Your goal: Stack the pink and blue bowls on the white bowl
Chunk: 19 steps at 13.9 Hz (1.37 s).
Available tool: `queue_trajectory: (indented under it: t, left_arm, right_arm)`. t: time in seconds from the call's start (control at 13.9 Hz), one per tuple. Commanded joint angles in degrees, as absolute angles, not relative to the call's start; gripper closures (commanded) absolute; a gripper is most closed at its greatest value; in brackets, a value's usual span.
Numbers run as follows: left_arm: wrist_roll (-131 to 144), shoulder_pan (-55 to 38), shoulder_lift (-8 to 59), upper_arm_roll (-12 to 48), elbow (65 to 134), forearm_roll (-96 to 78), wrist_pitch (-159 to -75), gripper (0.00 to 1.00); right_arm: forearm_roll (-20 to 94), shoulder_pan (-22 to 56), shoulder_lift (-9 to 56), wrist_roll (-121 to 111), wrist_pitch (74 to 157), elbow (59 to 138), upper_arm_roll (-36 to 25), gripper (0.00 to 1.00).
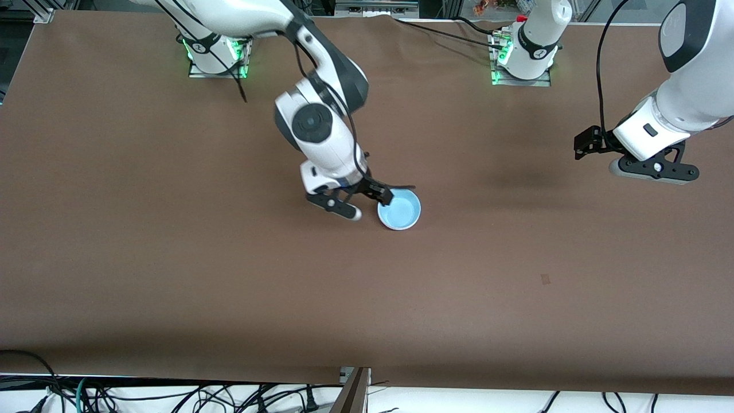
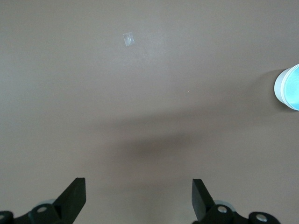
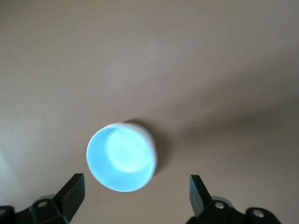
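A blue bowl (image 1: 401, 211) sits upright near the middle of the table, its sky-blue inside facing up (image 3: 122, 158). An off-white wall (image 3: 152, 148) wraps around it, which looks like the white bowl under it. The pink bowl is hidden. My right gripper (image 1: 370, 205) hangs open just beside the stack toward the right arm's end, and nothing is between its fingers (image 3: 74, 185). My left gripper (image 1: 654, 170) waits open over bare table at the left arm's end. The left wrist view catches the stack (image 2: 289, 87) at its edge.
The brown table cover (image 1: 172, 258) is bare around the stack. A small pale tape mark (image 1: 545, 279) lies nearer the front camera, toward the left arm's end, and shows in the left wrist view (image 2: 128, 39). Cables hang along the table's front edge (image 1: 172, 396).
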State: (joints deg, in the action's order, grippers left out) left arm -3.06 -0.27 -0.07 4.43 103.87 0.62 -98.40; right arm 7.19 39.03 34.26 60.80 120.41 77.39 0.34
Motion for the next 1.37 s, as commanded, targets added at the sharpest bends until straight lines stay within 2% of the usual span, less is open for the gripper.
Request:
queue_trajectory:
  t: [0.0,0.14,0.36,0.58,1.15,1.23,1.3]
  left_arm:
    - [-4.5,-0.3,-0.6,4.0,104.5,-0.2,-99.1,0.00]
    - [-4.5,-0.3,-0.6,4.0,104.4,-0.2,-99.1,0.00]
    - [-4.4,-0.3,-0.6,4.0,104.4,-0.2,-99.1,0.00]
    - [-4.4,-0.3,-0.6,4.0,104.4,-0.1,-99.1,0.00]
    - [-4.5,-0.3,-0.4,4.0,104.4,-0.2,-99.1,0.00]
    - [-4.5,-0.3,-0.4,4.0,104.4,-0.2,-99.1,0.00]
    - [-4.5,-0.3,-0.4,4.0,104.4,-0.2,-99.1,0.00]
  right_arm:
    - [4.6,38.8,24.8,53.4,110.2,80.5,-3.9,0.01]
    - [6.9,38.1,19.5,44.7,101.4,80.8,-8.1,0.01]
    - [8.7,38.1,11.1,32.8,92.5,84.3,-14.2,0.01]
    - [8.4,38.1,3.4,26.2,92.2,92.1,-17.8,0.01]
    - [6.4,37.0,3.3,23.2,92.6,92.3,-23.7,0.01]
    - [6.3,34.2,3.3,22.5,92.5,92.3,-22.9,0.01]
    - [6.1,29.3,3.3,21.9,92.4,92.3,-18.8,0.01]
